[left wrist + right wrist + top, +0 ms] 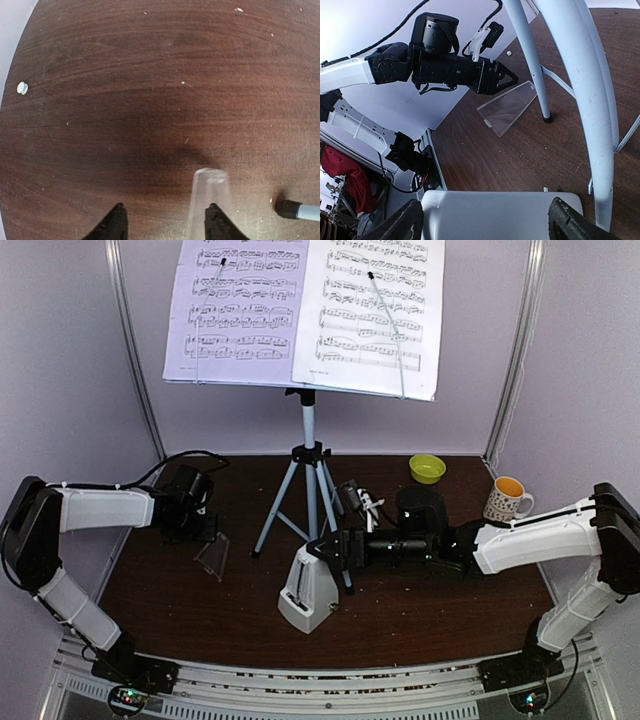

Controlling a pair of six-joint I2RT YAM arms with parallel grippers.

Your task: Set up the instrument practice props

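1. We are counting one music stand [308, 440], two sheet-music pages [238, 310] [370, 315] sitting side by side on its desk, one metronome [306, 592], one clear cover [213, 556], one bowl [427, 468], one mug [507, 500] and two tools.
2. The metronome is standing upright on the surface [450, 600], just in front of the music stand's legs. The cover is resting apart from it, left of the stand.
3. Only the top view is showing the pages, the bowl and the mug; bowl and mug are sitting to the right of the stand.
4. The left wrist view is showing the left tool [165, 206] released, with its fingers apart. The cover is lying just beside one fingertip, and a foot of the stand is nearby.
5. The right wrist view is showing the right tool [485, 207] spread wide astride the metronome. We cannot tell whether it is grasping or released.
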